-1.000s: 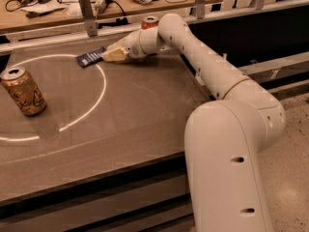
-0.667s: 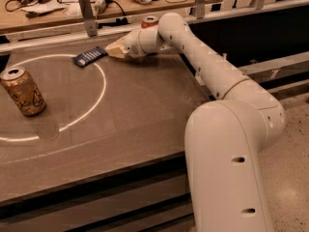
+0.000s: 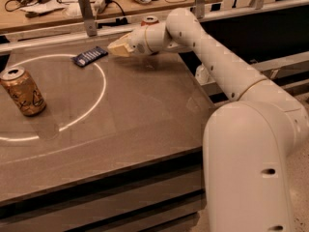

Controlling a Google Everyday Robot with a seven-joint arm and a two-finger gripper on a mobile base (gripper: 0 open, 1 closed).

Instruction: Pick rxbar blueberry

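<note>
One gripper (image 3: pixel 115 49) beside rxbar blueberry (image 3: pixel 90 56); both near far table (image 3: pixel 145 129) edge.

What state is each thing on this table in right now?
rxbar blueberry: lying flat on the table, not gripped.
gold-brown can: standing upright, untouched.
red can: upright, partly hidden behind the arm.
pincer: low over the table, close beside the bar, not around it.

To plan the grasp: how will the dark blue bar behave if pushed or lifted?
The rxbar blueberry lies flat and thin on the table, so it will probably slide, not roll or tip. Its wrapper looks smooth, perhaps slippery. The gripper is close beside it, not touching.
</note>
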